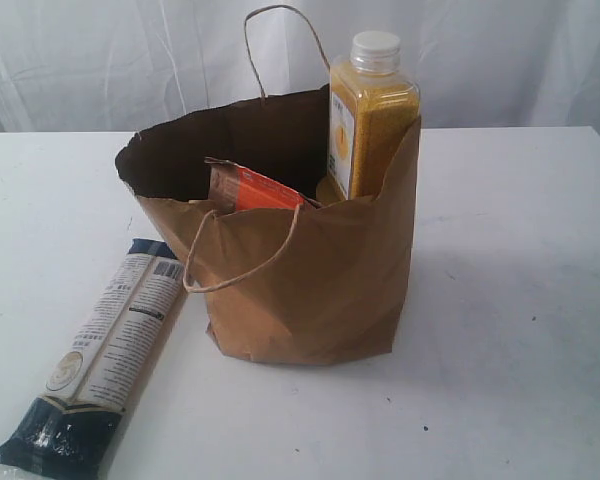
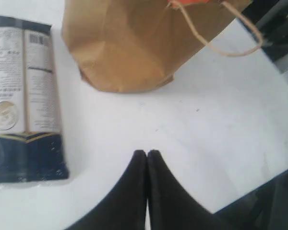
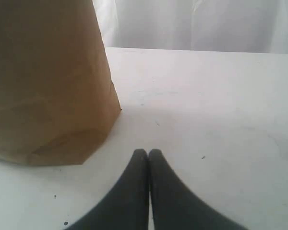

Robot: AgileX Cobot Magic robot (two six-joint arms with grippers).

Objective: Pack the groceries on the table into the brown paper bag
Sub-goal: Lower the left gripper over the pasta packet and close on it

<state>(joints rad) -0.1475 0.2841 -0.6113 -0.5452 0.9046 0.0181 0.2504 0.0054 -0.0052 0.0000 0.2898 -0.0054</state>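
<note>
From my station the job looks partly done. The paper bag [image 1: 310, 290] stands upright near the middle of the table [image 1: 520, 300] with its mouth open. The bottle [image 1: 370, 110] of yellow grain stands inside against the right-hand wall, its white cap and shoulders well above the ragged rim. The pouch [image 1: 255, 190] with the orange label is in there too, only its top corner poking out. What is plainly left is the long packet [image 1: 100, 350], which lies flat on the table just beside the bag's left side, its dark end toward the near edge. Neither arm shows in the exterior view. On the wrist cameras my left claw [image 2: 147, 154] is pinched closed with its tips touching and holding nothing, hanging over bare table between the packet and the bag. My right claw [image 3: 148, 152] is the same, closed and empty, over the table beside the bag's other side. I can see no jar, can or carton anywhere. They may sit low in the bag, but its inside is dark and the front wall blocks it, so I cannot tell.
</note>
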